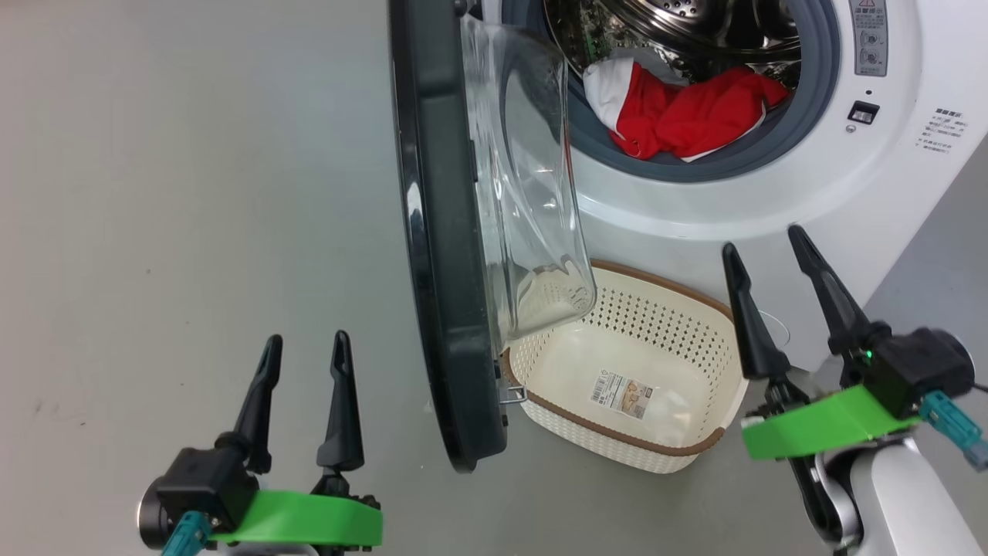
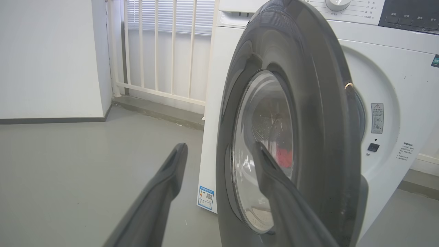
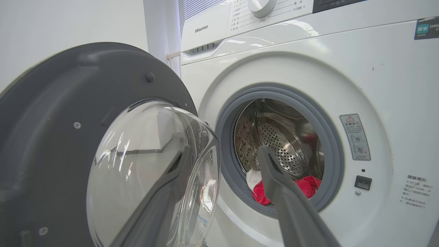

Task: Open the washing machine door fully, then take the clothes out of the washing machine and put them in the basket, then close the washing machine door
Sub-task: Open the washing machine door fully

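The washing machine door (image 1: 440,255) stands swung out roughly square to the white washing machine (image 1: 772,193), its clear glass bowl (image 1: 532,193) facing right. Red and white clothes (image 1: 679,112) lie at the front of the steel drum, against the grey gasket. The cream basket (image 1: 641,378) sits on the floor below the opening, with only a sticker inside. My left gripper (image 1: 306,347) is open, left of the door's black rim (image 2: 319,113) and apart from it. Just right of the basket hangs my right gripper (image 1: 760,247), open, fingers aimed at the drum and clothes (image 3: 310,185).
Grey floor (image 1: 170,232) spreads to the left of the door. In the left wrist view a white wall (image 2: 44,58) and a white railing (image 2: 161,48) stand behind the machine's left side. The door's lower edge overhangs the basket's left end.
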{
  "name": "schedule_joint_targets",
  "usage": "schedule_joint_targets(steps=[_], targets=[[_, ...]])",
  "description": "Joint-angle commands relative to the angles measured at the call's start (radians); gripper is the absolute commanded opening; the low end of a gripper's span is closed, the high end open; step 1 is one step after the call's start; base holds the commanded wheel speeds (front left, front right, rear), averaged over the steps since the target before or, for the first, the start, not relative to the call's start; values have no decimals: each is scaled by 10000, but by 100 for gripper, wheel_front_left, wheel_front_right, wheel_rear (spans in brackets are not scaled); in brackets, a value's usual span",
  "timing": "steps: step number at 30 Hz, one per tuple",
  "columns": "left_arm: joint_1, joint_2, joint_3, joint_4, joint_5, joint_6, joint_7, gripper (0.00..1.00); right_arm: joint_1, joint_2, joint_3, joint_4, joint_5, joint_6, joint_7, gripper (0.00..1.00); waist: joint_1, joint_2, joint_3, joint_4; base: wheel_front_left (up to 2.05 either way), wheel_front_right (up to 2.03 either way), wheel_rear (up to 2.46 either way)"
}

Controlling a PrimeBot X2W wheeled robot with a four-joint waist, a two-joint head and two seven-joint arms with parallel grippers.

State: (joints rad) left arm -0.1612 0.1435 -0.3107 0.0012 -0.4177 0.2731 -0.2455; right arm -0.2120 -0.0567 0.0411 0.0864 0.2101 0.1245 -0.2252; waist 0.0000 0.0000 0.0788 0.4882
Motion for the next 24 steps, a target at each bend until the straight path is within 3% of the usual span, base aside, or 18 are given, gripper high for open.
schedule_joint_targets(steps=[1, 24], targets=[[-48, 168, 393, -299, 172, 33, -99, 100, 127, 61, 142, -290, -13, 62, -106, 100, 0, 0, -12, -2, 0, 0, 0], [95, 67, 509, -106, 512, -138, -159, 100, 1526, 64, 473, -521, -108, 62, -360, 100, 0, 0, -48, -145, 0, 0, 0]])
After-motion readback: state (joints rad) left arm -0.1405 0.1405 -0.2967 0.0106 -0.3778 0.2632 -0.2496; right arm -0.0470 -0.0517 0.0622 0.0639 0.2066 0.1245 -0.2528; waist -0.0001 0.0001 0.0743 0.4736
